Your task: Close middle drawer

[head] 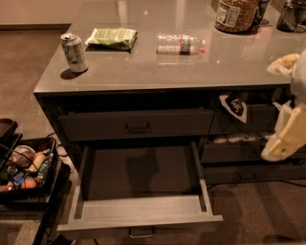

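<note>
The wide, shallow dark grey middle drawer [143, 210] stands pulled fully out, low and well left of the cream gripper [286, 139], which hangs by the grey bench's [143, 72] right end. The gripper is open. Judging by this, the approach comes next: reach the drawer front and push inward.

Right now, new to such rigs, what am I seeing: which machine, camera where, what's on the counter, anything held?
One camera, mount unrecorded, looks down at a grey counter. The pale shape at the right edge is the robot's single arm; its claw hangs beside the right-hand drawers, with nothing visibly held. On the counter: a soda can, a green packet, a water bottle lying down, a jar. Below, the middle drawer stands pulled out, empty, waiting to be closed.
</note>
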Motion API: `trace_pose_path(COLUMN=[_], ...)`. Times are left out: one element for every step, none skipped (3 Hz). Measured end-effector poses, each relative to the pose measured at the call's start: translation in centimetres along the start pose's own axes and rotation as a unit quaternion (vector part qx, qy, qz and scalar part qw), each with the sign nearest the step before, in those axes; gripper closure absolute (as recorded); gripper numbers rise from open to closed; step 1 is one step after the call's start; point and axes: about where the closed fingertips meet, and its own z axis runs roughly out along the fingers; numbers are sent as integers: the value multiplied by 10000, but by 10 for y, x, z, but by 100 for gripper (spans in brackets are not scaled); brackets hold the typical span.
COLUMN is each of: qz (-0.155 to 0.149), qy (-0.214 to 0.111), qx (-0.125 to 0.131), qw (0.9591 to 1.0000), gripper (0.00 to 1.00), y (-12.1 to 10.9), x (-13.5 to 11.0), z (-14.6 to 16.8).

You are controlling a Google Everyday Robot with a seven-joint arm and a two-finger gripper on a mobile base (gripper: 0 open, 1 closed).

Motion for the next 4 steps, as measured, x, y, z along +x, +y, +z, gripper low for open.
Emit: trace_pose_path(qz=[435,434,-31,-600], qy=[-490,-490,-544,-648], qx=[30,30,-193,-602], qw=[9978,9978,9983,9943], gripper=[0,0,0,0], y=[21,21,28,43], x=[11,11,10,35], z=[22,22,31,71])
